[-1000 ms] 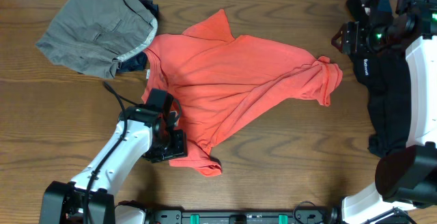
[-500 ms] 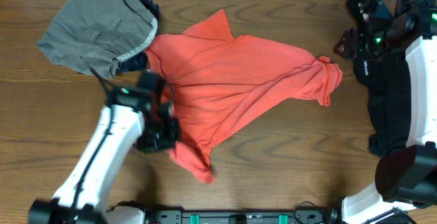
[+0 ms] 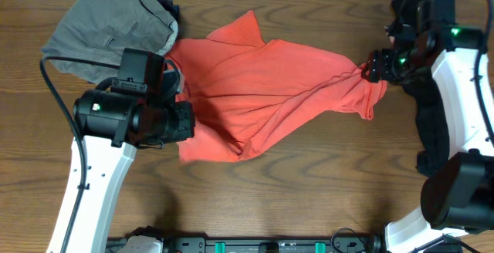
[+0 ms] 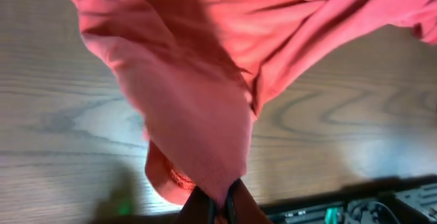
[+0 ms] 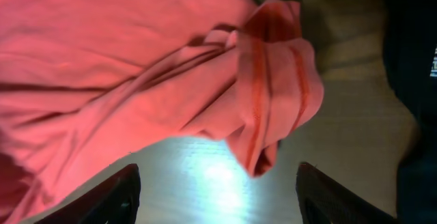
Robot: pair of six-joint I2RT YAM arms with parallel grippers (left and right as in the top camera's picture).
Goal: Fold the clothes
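Observation:
A coral-red T-shirt (image 3: 270,91) lies crumpled across the middle of the wooden table. My left gripper (image 3: 181,122) is shut on its lower-left hem and holds that part lifted; in the left wrist view the cloth (image 4: 198,101) hangs from the closed fingers (image 4: 220,207). My right gripper (image 3: 372,66) is open and hovers over the shirt's right sleeve (image 5: 273,80), its fingers (image 5: 113,197) spread wide with nothing between them. Grey-khaki shorts (image 3: 116,29) lie at the back left over a navy piece (image 3: 154,69). A black shirt (image 3: 441,122) lies at the right edge.
The table's front edge holds a black rail with green parts (image 3: 270,245). Bare wood (image 3: 324,176) shows in front of the red shirt and at the left (image 3: 31,129).
My left gripper has risen and moved back-left with the hem, dragging the shirt's lower corner up off the table. My right gripper has moved left and down over the right sleeve.

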